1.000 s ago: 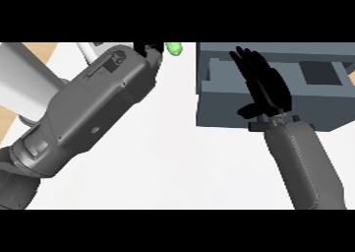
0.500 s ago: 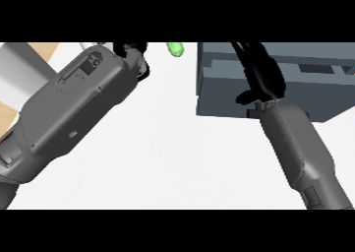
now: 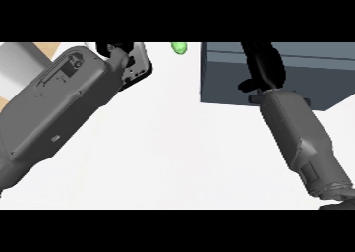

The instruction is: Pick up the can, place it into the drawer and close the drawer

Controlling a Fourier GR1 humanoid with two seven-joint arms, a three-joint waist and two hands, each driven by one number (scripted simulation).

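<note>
Right hand [image 3: 263, 64] over grey drawer [image 3: 318, 74], far right – finger state unclear. Left hand [image 3: 122, 51] mostly cut off at far edge, state unclear. Green object [image 3: 179, 47] between – white counter [image 3: 180, 147] below.

My right hand [image 3: 263, 64] lies on the boxy slate-grey drawer [image 3: 231, 74] far right; my left hand [image 3: 122, 51] far left.
</note>
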